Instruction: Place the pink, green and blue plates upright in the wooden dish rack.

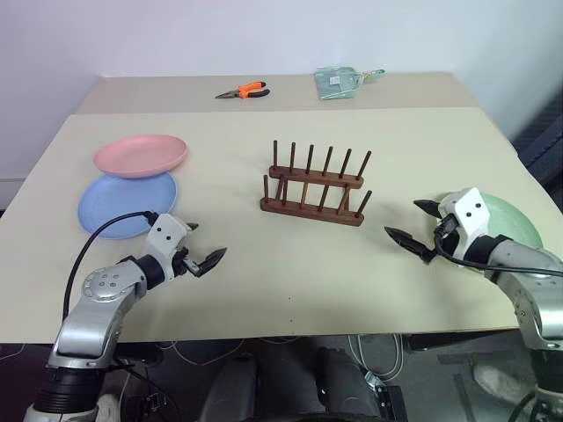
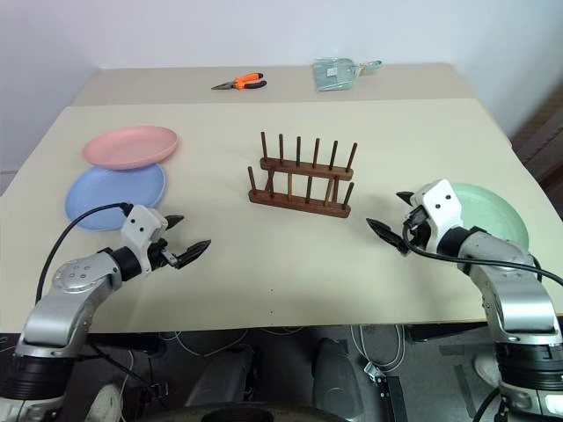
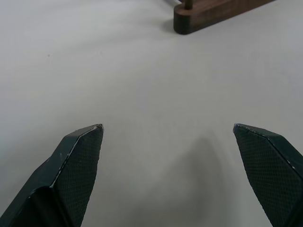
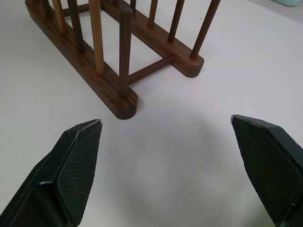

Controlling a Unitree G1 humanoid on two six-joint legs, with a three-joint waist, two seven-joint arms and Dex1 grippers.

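Both grippers, left gripper and right gripper, hung spread wide, empty. I feared nudging the dark wooden dish rack while slotting plates.

I can read no text, label, brand or number anywhere. The clear packet at the far edge of the table has a pale patch on it, too small for me to make out.
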